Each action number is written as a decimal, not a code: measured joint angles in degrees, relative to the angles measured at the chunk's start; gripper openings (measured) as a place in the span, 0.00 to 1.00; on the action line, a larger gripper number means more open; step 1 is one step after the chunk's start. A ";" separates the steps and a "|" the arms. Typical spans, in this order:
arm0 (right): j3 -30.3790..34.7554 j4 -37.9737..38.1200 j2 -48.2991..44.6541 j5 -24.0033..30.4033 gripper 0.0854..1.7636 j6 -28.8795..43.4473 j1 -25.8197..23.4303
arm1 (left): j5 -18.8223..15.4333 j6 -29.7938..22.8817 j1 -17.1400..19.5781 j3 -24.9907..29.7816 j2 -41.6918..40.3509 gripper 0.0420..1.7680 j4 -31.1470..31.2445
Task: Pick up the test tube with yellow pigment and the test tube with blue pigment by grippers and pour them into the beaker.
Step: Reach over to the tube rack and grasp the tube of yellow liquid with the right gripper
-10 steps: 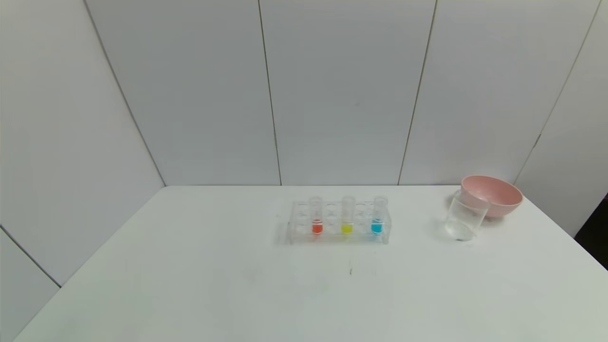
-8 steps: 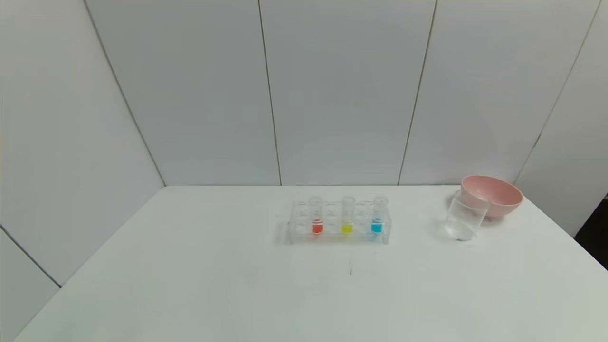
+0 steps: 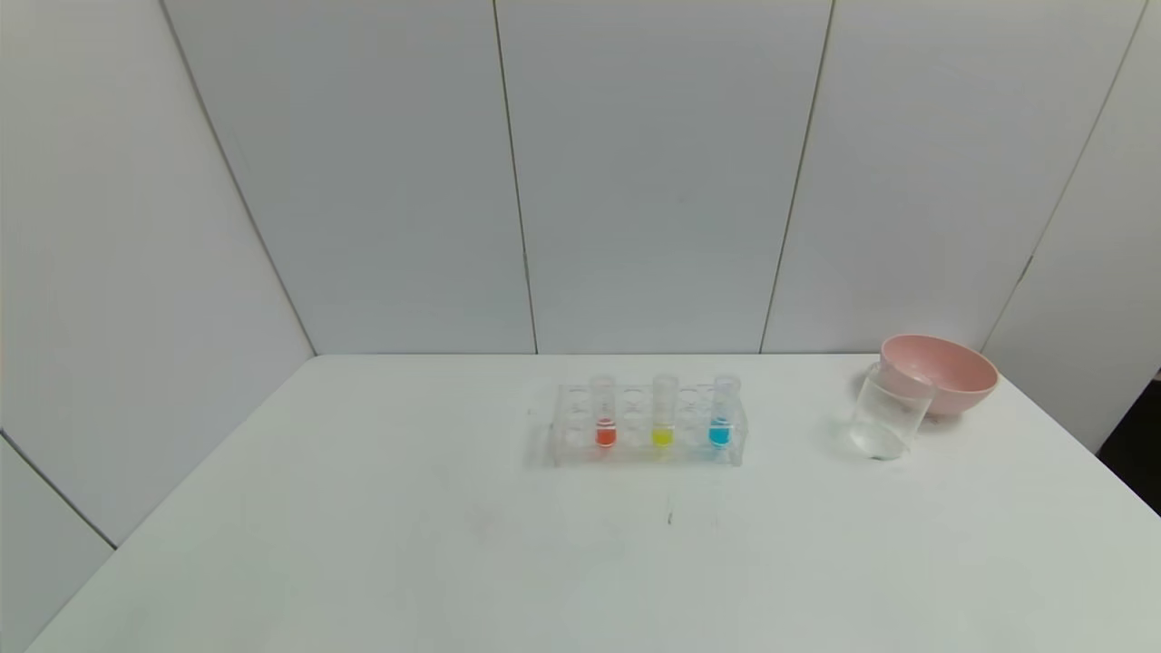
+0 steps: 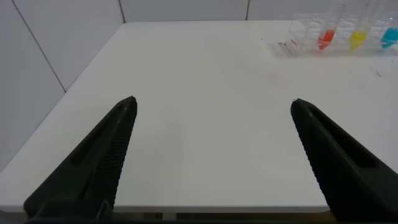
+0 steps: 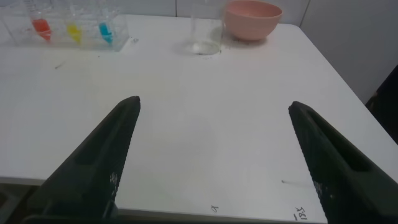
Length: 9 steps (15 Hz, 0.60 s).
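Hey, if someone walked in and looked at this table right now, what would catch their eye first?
Probably the three bright spots of colour: a clear rack mid-table holding tubes of red-orange, yellow and blue liquid. Next, the pink bowl at the far right corner, with a clear beaker just in front of it. Both grippers, left and right, wait open near the table's front edge.

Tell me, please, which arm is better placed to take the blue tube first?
Probably the right. The test tube with blue pigment stands at the rack's right end, nearest the beaker. The right gripper is open over the table's near edge, with rack and beaker ahead. The left gripper, also open, sits farther left.
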 joint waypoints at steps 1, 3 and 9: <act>0.00 0.00 0.00 0.00 0.97 0.00 0.00 | 0.00 0.00 0.00 0.00 0.00 1.00 0.00; 0.00 0.00 0.00 0.00 0.97 0.00 0.00 | 0.00 0.00 0.00 0.00 0.00 1.00 0.00; -0.77 0.22 0.02 -0.30 0.97 0.28 0.00 | 0.00 -0.02 0.00 0.00 0.00 1.00 0.00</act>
